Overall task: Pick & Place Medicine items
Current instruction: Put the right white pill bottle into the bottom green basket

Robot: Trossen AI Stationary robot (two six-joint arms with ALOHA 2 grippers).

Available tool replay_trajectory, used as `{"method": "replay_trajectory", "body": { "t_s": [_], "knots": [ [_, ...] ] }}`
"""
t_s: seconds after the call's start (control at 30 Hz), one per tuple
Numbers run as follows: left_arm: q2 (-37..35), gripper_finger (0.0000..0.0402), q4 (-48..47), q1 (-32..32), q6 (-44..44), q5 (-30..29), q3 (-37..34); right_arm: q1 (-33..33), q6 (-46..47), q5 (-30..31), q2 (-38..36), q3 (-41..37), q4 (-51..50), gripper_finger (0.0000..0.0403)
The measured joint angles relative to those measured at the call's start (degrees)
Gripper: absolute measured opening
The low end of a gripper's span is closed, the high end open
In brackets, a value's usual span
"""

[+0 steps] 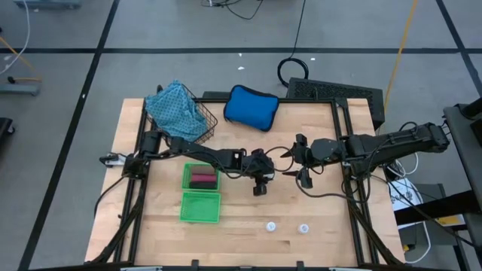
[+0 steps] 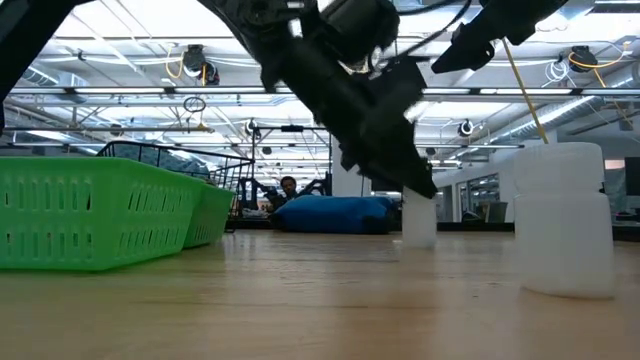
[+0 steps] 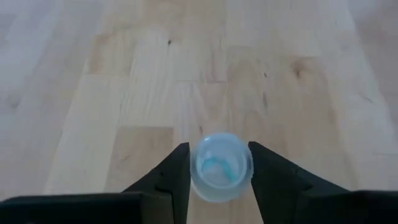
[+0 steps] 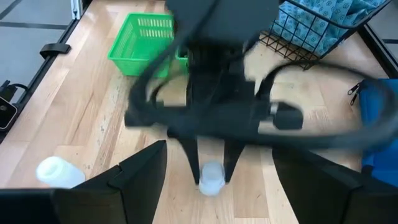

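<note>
While the left gripper (image 3: 219, 171) stands over the table centre, its fingers (image 3: 173, 180) bracket a small white bottle (image 3: 219, 167) on both sides; whether they already pinch it I cannot tell. Closing squarely on the body should keep it upright. Bare wood lies ahead of the fingertips. Further right, the right gripper (image 4: 217, 171) hovers near, splayed wide and empty, crowding that side.

The pale wooden plank table (image 1: 158, 233) carries two green plastic baskets (image 1: 201, 207) left of centre, a black wire basket holding light-blue patterned cloth (image 1: 178, 111) at eleven o'clock, and a padded bright-blue pouch (image 1: 251, 107) at twelve. Two small white round bottles (image 1: 270, 225) stand near six o'clock; a third (image 4: 211, 177), probably upright, stands mid-table.
</note>
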Motion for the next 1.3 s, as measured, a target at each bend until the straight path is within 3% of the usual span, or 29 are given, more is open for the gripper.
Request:
{"method": "replay_trajectory", "body": {
  "t_s": [0.2,0.37,0.63,0.73,0.9,1.17,1.3],
  "knots": [
    [-11.1,0.0137,-14.11,-2.68,-2.35,-0.76,-0.01,0.0,-0.01,0.0,0.0,0.0,-0.04,0.0279],
    [-23.32,0.0137,-21.87,-10.24,-4.91,-8.92,-5.08,0.0,-1.16,-0.01,0.0,0.0,-0.22,0.0279],
    [-40.41,0.0137,-21.98,-26.37,-32.38,-27.21,-23.58,0.0,-2.76,-0.02,0.0,0.0,-0.37,0.0279],
    [-41.52,0.0137,-21.85,-31.79,-43.25,-33.1,-29.01,0.0,-2.76,0.0,0.01,0.0,-0.25,0.0279],
    [-40.84,0.0137,-21.69,-38.39,-56.3,-37.14,-33.98,-0.02,-2.76,0.0,0.02,0.0,0.36,0.0279],
    [-40.67,0.0137,-30.78,-44.5,-70.95,-37.9,-35.49,-0.02,-1.35,0.06,0.02,0.0,0.5,0.0279],
    [-39.12,0.0137,-33.64,-45.93,-73.44,-37.62,-35.43,-0.02,-1.3,0.15,0.02,0.0,0.52,0.0279]
  ]
}}
